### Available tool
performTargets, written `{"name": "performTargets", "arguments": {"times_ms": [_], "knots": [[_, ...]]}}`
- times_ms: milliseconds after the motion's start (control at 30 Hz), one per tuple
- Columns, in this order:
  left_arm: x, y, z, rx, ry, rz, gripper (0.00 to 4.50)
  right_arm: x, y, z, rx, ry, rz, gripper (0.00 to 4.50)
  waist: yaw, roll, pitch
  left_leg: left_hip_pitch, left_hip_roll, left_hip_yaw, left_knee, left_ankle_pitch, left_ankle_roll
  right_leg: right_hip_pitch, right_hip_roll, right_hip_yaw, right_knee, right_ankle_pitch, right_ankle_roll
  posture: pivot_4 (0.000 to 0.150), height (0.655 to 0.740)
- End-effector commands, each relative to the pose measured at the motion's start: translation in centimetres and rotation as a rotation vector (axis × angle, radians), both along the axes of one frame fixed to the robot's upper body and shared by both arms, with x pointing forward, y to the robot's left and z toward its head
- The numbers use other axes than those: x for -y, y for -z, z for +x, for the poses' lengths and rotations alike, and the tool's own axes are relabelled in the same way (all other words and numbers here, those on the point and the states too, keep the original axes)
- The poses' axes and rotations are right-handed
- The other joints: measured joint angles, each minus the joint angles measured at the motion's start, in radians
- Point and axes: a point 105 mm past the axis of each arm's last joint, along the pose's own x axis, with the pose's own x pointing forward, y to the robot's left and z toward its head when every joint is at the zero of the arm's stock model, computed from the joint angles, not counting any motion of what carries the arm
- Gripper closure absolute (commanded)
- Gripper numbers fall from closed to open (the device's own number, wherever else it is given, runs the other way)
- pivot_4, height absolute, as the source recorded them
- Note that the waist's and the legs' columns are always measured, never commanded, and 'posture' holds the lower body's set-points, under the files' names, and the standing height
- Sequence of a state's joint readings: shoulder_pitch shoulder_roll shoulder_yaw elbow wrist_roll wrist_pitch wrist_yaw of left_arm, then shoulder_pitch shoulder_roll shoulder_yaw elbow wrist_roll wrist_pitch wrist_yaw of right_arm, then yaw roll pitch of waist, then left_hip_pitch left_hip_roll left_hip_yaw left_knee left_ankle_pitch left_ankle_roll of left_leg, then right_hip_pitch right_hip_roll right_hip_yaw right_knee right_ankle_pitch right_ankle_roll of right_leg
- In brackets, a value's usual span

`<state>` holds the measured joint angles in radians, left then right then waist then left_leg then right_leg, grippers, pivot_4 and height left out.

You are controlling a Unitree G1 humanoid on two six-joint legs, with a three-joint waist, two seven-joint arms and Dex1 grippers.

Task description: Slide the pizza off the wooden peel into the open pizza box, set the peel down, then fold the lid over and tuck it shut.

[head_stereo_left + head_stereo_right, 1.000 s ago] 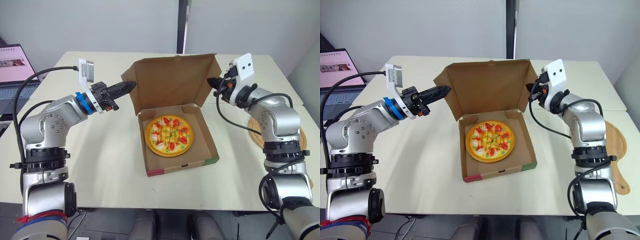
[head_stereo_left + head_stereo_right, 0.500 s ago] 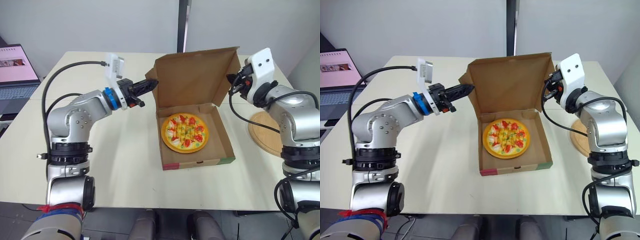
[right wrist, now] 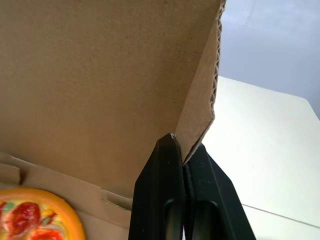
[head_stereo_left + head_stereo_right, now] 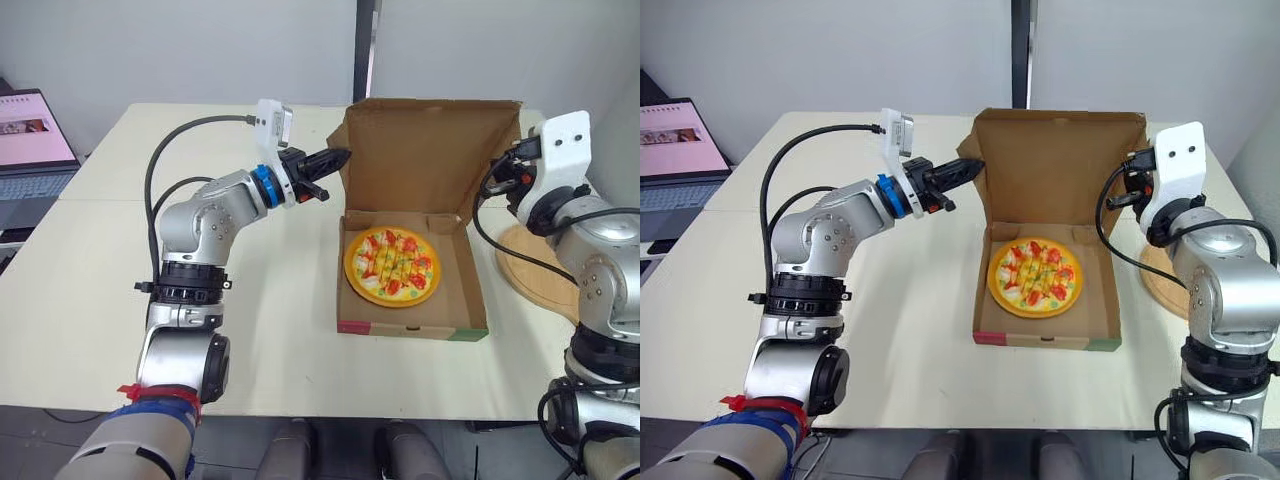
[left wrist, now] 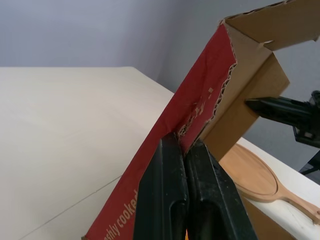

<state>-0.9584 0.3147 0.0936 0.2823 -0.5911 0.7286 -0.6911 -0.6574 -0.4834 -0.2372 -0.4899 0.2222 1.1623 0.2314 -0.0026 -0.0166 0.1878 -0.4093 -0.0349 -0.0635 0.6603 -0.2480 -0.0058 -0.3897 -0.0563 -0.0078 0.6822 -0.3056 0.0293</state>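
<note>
Both the left gripper (image 5: 184, 145) and right gripper (image 3: 184, 150), fingers pressed together, touch the upright lid's (image 4: 425, 150) side flaps. The pizza (image 4: 393, 266) sits in the box (image 4: 410, 327); the peel (image 4: 530, 270) lies at the table's (image 4: 100, 280) right edge.

Head stereo overlooks the pizza box (image 4: 412, 327); wrist cameras hug its lid (image 5: 199, 102).

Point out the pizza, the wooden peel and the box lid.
pizza (image 4: 392, 267): left eye view, centre of its topping.
wooden peel (image 5: 252, 179): left wrist view, round blade.
box lid (image 4: 425, 150): left eye view, inner face.
</note>
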Motion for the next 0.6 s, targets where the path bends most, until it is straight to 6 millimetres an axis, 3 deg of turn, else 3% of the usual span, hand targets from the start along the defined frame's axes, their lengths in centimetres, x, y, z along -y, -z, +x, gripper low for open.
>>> {"name": "performTargets", "arguments": {"times_ms": [33,267,600], "knots": [[1.7,-1.3,-0.6,0.057,0.049,-0.008,4.50,-1.1,-1.0,-1.4,0.059,-0.016,0.003,4.47,0.000,0.000,0.000,0.000,0.000,0.000,0.000,0.000,0.000,0.000,0.000,0.000,0.000,0.000,0.000,0.150,0.7400],[2.2,-0.7,-2.2,0.023,0.070,-0.029,4.50,-1.2,-0.2,-2.3,0.042,0.007,0.013,4.47,-0.001,0.000,0.000,0.000,-0.001,-0.001,0.000,0.000,0.000,0.000,0.000,0.000,0.000,0.000,0.000,0.150,0.7400],[0.9,1.1,-5.2,-0.049,0.041,-0.028,4.50,-1.5,0.3,-3.3,0.037,0.013,0.036,4.47,-0.002,0.000,0.000,0.000,-0.001,-0.002,0.000,0.000,0.000,0.000,0.000,0.000,0.001,0.000,0.000,0.150,0.7400]]}}
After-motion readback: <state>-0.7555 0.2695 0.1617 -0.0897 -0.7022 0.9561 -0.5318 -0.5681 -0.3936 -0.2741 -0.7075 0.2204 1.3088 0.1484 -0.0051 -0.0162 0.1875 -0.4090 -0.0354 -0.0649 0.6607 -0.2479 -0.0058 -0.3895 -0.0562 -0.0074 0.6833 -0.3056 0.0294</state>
